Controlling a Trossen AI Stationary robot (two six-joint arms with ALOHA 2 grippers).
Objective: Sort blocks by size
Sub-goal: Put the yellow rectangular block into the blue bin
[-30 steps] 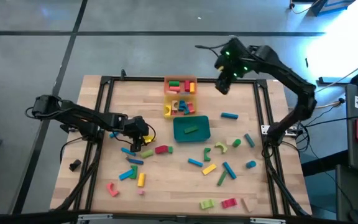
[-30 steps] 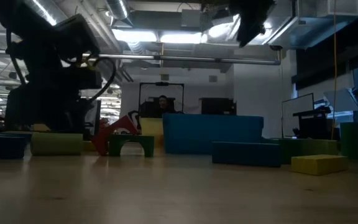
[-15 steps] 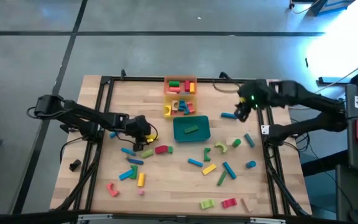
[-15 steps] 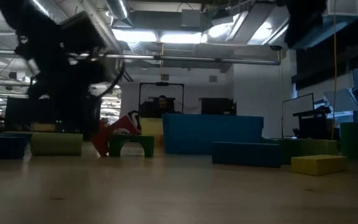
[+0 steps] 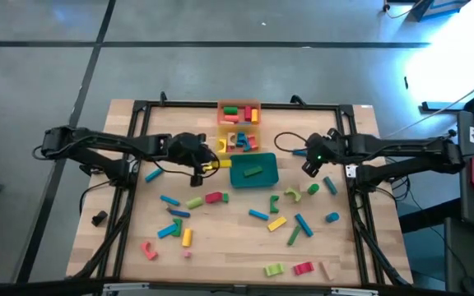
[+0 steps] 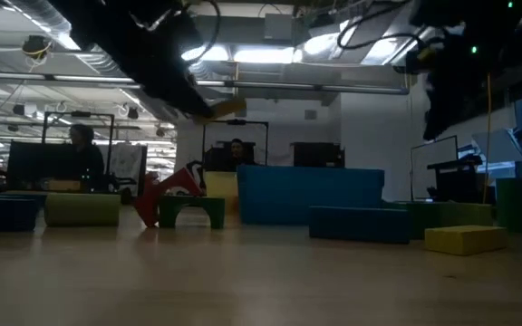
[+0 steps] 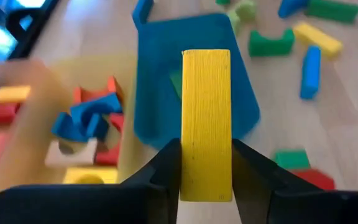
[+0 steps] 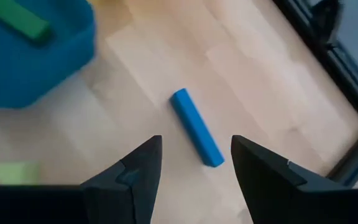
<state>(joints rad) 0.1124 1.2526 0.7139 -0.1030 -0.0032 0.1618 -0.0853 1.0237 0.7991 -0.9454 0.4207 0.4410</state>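
Observation:
My left gripper point(image 5: 206, 165) is shut on a yellow bar point(image 7: 206, 118) and holds it in the air beside the teal tray point(image 5: 263, 180), near the yellow tray point(image 5: 223, 146). In the low view the bar point(image 6: 229, 107) hangs high above the table. My right gripper point(image 8: 196, 146) stands open above a blue bar point(image 8: 194, 124) that lies flat on the wood to the right of the teal tray, its fingers on either side of the bar and apart from it. One green block point(image 5: 253, 171) lies in the teal tray. My left gripper pinches the yellow bar's two long sides near its near end point(image 7: 206, 177) between its two fingers point(image 7: 166, 171). The fingers lie along the bar, which sticks out forward past their tips. They slant downward. The bar is lifted clear of the table.
The orange tray point(image 5: 239, 104) at the far edge and the yellow tray each hold several blocks. Many loose blocks lie over the near half of the table point(image 5: 220, 238), among them a red one point(image 5: 214, 197) and a blue one point(image 5: 304, 226). A black frame point(image 5: 138, 123) borders the table.
My left gripper has risen from the table with the yellow bar and gone toward the far right, up to the trays. My right gripper has come down from high over the far edge, moved toward the near side, and now hangs over the blue bar.

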